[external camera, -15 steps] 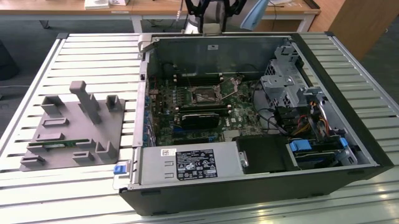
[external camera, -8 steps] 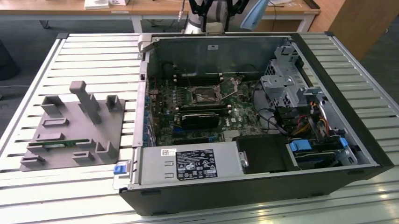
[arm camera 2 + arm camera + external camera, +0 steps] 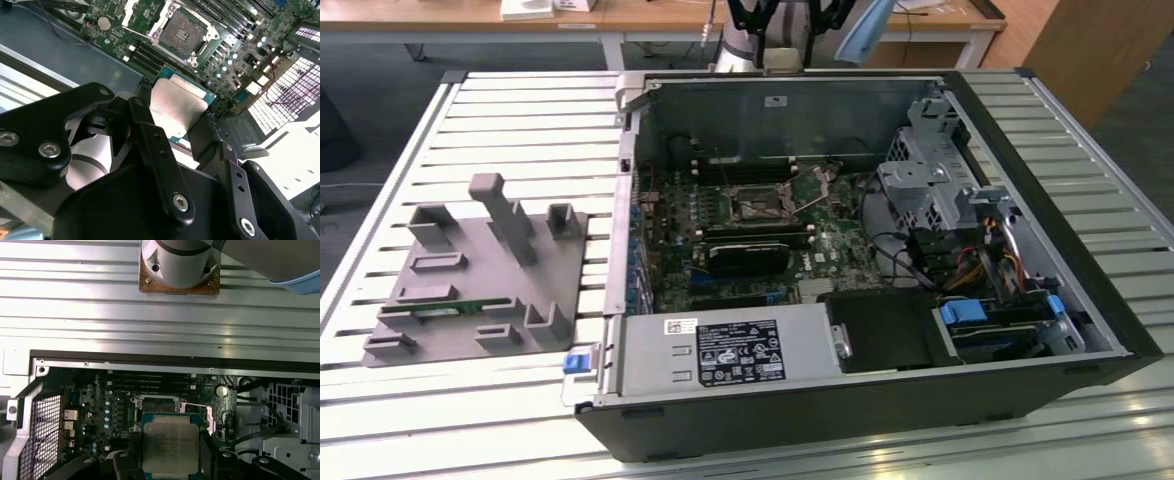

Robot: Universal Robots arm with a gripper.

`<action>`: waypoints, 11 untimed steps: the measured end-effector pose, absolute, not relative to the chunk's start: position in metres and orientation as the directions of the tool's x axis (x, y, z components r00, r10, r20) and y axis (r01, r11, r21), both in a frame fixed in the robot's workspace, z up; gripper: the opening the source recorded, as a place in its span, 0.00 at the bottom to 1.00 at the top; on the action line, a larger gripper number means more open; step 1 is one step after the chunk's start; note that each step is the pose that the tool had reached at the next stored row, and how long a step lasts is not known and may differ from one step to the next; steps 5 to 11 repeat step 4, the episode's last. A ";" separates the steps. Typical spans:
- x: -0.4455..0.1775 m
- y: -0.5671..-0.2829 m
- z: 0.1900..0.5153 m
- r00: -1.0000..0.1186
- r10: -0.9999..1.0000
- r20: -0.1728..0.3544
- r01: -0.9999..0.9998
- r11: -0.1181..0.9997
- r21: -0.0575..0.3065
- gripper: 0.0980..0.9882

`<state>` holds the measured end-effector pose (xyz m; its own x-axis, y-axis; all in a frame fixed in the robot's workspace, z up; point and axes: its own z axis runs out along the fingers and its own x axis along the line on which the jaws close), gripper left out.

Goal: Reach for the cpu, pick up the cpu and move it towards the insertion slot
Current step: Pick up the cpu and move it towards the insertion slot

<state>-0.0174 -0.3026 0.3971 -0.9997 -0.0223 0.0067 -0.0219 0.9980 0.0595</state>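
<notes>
Pinching one cpu (image 3: 177,107) between black gripper (image 3: 172,120) fingers above one insertion slot (image 3: 181,35); memory slots (image 3: 150,55) between, open computer case (image 3: 1067,200) around.

Exterior view: high, angled down over the open computer case (image 3: 854,250); both wrist views: close above its motherboard (image 3: 150,30), beside the tool (image 3: 170,125).

slatted metal table (image 3: 520,110) | open computer case (image 3: 1067,330) | grey plastic fixture (image 3: 480,270)
</notes>
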 end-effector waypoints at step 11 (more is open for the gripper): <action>-0.017 -0.303 0.397 -1.000 -0.022 0.007 -0.022 0.998 0.060 0.50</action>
